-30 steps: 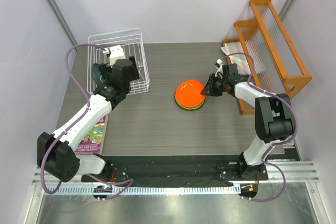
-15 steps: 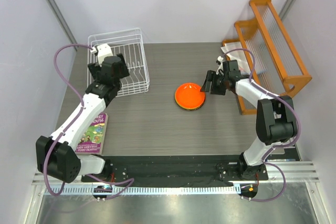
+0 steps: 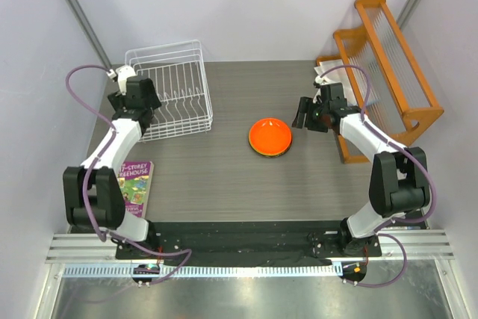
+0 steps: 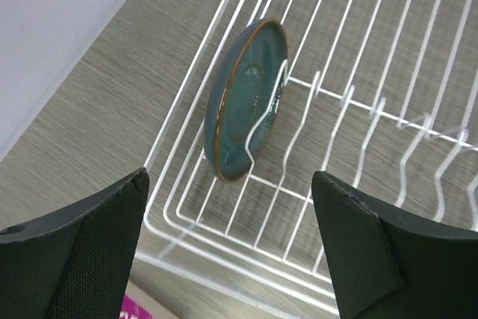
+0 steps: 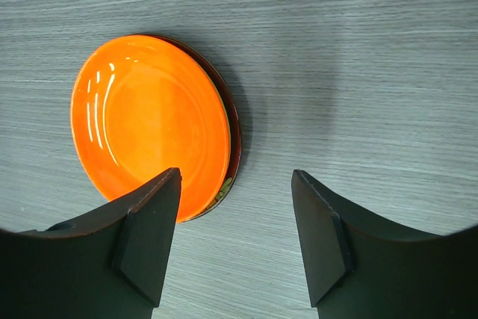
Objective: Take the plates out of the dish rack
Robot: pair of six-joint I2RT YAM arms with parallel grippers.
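On tabletop (image 3: 224, 177), stacked orange plate (image 3: 269, 135) topmost; left teal plate (image 4: 246, 98) in dish rack (image 3: 172, 102); held left gripper (image 4: 230, 184), right gripper (image 5: 236, 177) spread, empty.

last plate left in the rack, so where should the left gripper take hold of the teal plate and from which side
Grip the teal plate by its upper rim, coming down from above with one finger on each face. It stands on edge, propped by a wire tine of the dish rack, so both faces are free at the top, while wires crowd its lower edge.
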